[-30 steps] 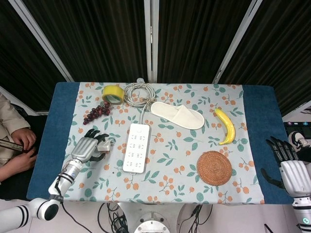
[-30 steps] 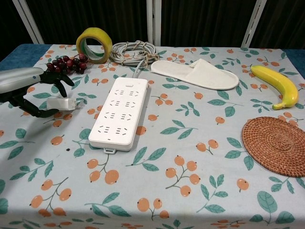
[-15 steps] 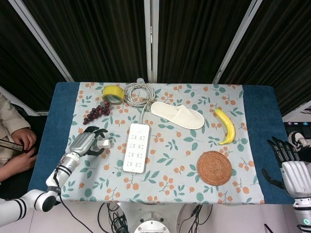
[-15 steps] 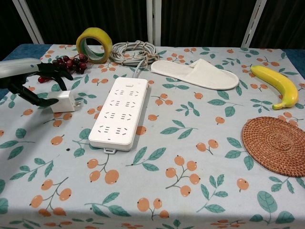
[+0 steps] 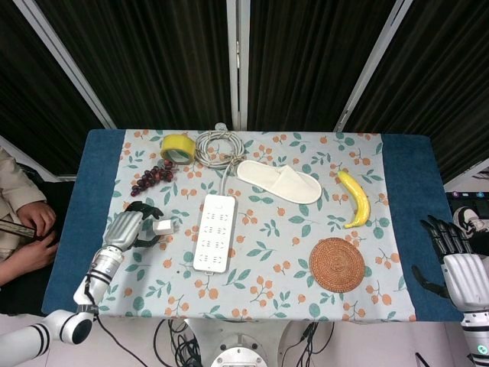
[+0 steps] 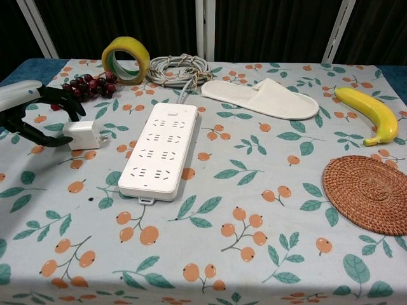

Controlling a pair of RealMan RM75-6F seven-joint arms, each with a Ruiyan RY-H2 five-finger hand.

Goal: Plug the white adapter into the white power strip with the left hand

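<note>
The white adapter (image 5: 163,226) (image 6: 82,135) stands on the tablecloth just left of the white power strip (image 5: 215,232) (image 6: 159,150), a small gap between them. My left hand (image 5: 128,228) (image 6: 33,113) is at the adapter's left side, with dark fingers spread above and below it. The fingertips are very near the adapter, but no grip shows. The strip lies flat with its sockets up and nothing plugged in. My right hand (image 5: 452,266) hangs beyond the table's right edge, fingers apart and holding nothing.
Behind the strip lie its coiled cable (image 5: 218,145), a yellow tape roll (image 6: 126,59) and dark grapes (image 6: 86,84). To the right are a white slipper (image 5: 280,182), a banana (image 5: 355,199) and a woven coaster (image 5: 337,264). A person's hands (image 5: 27,229) show at the left edge.
The adapter went from lying tilted under my left hand to standing on the cloth. My left hand has since drawn back a little to the left. The right hand stayed still.
</note>
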